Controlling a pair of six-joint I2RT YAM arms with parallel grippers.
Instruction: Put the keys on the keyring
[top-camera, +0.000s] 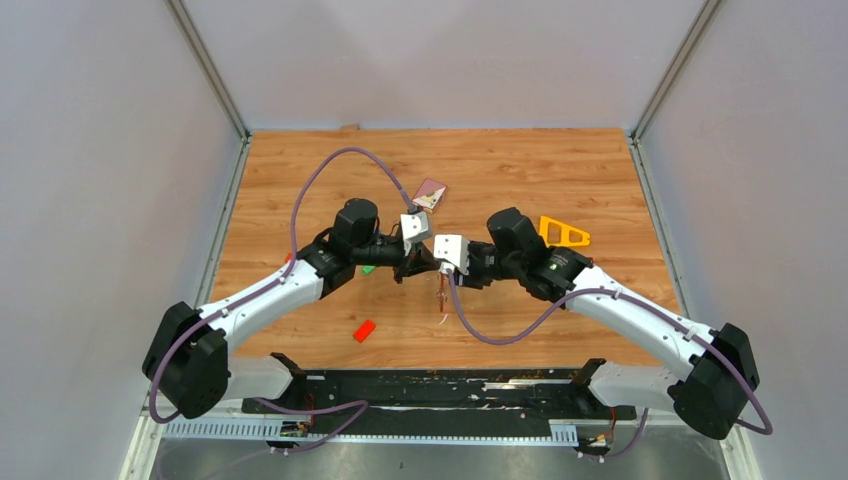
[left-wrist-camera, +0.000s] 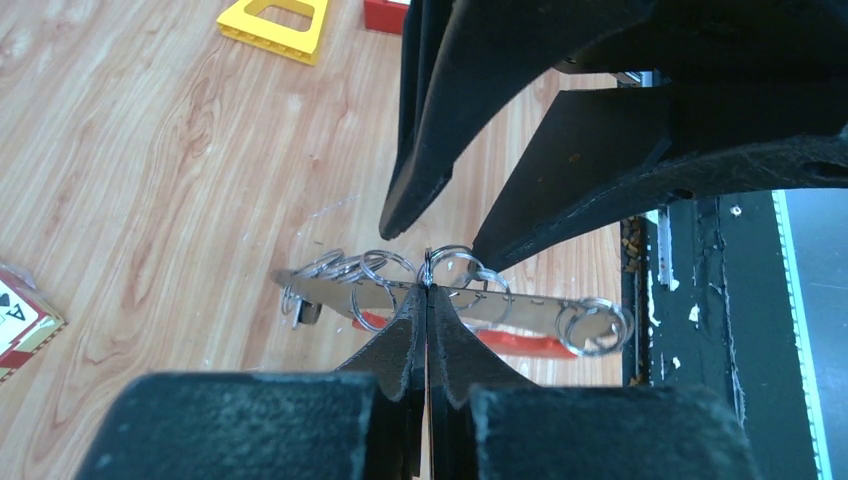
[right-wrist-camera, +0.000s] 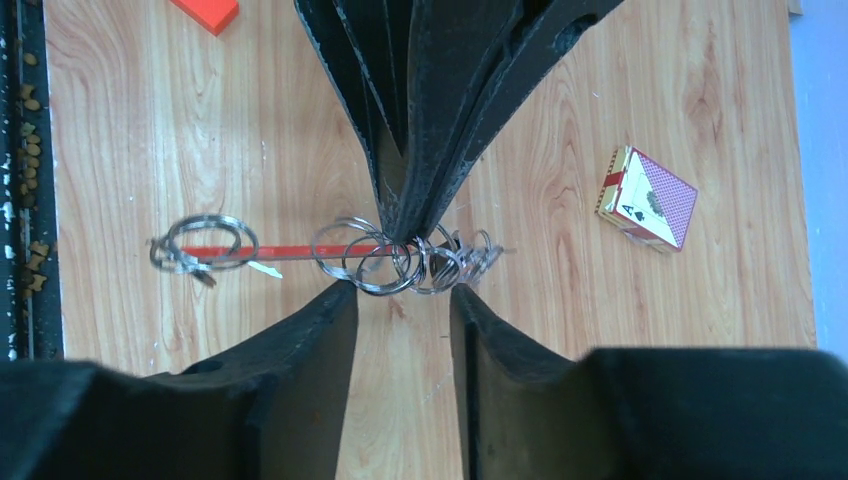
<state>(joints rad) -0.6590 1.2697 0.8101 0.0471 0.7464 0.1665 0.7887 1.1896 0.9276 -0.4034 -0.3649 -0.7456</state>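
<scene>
Nearest to the left wrist camera, the left gripper (left-wrist-camera: 427, 298) was closed on the keyring (left-wrist-camera: 535, 310). It pinched the grey strip in the middle, so the bunch hung in the air above the table (left-wrist-camera: 150, 180), between the two arms. A red strap (left-wrist-camera: 520, 345) ran just below the strip, and many bare metal rings (left-wrist-camera: 595, 325) sat along it. From the right, the right gripper (right-wrist-camera: 400, 292) faced it with jaws apart, holding nothing, the rings just in front of them. I judged the task hardly begun: no tagged key was seen on any ring. One green tag (top-camera: 368, 269) lay on the table, partly under the left arm; the black one I could not find.
</scene>
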